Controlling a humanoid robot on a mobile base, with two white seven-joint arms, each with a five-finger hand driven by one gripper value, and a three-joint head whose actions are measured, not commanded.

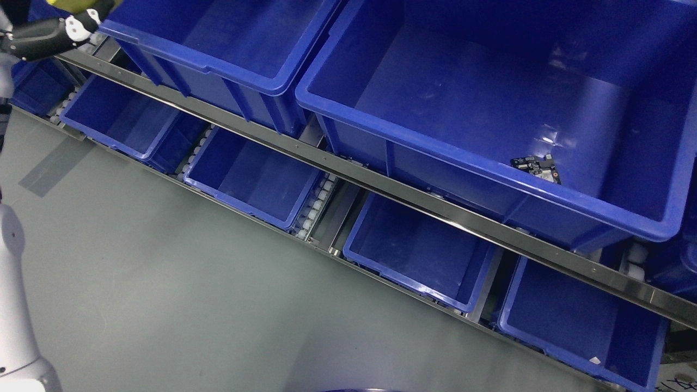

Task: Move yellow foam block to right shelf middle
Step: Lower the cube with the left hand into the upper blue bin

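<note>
My left hand (60,32): at the top-left corner, just left of the upper-left bin (228,49); black and white fingers (81,24) wrapped on the foam.
Yellow foam block (76,4): a sliver at the top edge, in my grip, above that bin's left rim.
Block's long axis: cannot tell, mostly cropped.
Big right bin (544,201): small circuit board (536,167) inside.
Lower bins (256,174): below the rail (381,182).
</note>
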